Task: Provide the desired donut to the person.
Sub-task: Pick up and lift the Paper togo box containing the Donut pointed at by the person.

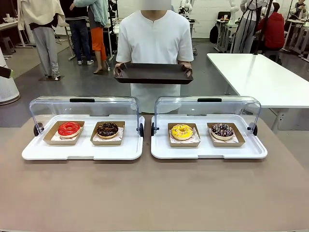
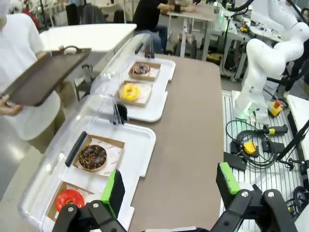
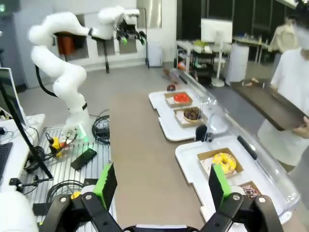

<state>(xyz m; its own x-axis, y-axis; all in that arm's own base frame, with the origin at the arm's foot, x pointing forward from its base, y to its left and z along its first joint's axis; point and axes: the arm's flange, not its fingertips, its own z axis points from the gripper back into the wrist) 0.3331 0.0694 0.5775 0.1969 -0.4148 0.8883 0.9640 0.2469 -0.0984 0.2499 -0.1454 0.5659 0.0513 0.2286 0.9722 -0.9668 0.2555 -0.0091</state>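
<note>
Brown tray [image 1: 153,73] held by person [image 1: 154,38] at far side | red donut [image 1: 69,128], chocolate donut [image 1: 107,129] in left case [image 1: 82,152]; yellow donut [image 1: 182,131], sprinkled donut [image 1: 222,130] in right case [image 1: 207,153] | I see left gripper [image 2: 170,183], right gripper [image 3: 161,180] spread, empty.

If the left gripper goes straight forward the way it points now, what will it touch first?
Probably the bare brown table top, just beside the near white tray; the left gripper is open. Depth is unclear.

Front view: level across table [image 1: 154,193] toward person [image 1: 154,43]; wrist views: high, from opposite ends; all share donut trays [image 1: 207,151].
</note>
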